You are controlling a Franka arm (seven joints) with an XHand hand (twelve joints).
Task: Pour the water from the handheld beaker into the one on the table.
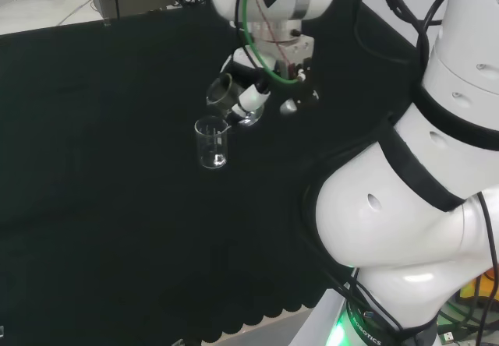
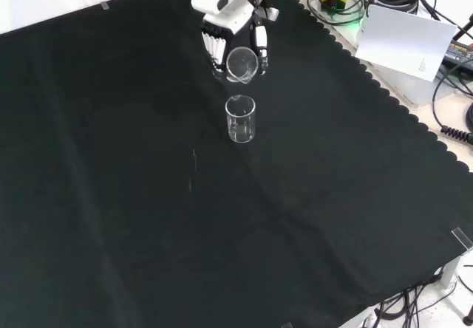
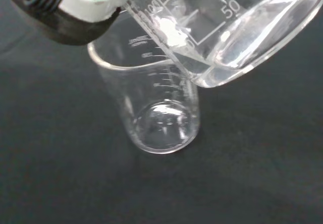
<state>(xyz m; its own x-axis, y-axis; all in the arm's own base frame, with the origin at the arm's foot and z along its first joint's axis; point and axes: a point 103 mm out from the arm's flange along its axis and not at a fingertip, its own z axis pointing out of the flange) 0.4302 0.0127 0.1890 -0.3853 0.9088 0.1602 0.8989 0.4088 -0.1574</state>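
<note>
Water (image 3: 229,65) pooling at the base of the tilted beaker (image 2: 241,65), which your hand (image 2: 235,18) has its fingers curled round, may miss the table beaker (image 2: 241,119) near the bench's far edge unless you centre it.

Two clear beakers (image 2: 241,119) (image 2: 241,64)

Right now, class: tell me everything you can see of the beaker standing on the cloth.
The standing beaker is small, of clear glass or plastic, with a pouring lip and printed scale marks. It stands upright on the black cloth, touching nothing else. It looks empty or nearly so. Just above its rim, the hand holds a tilted beaker with water.
</note>
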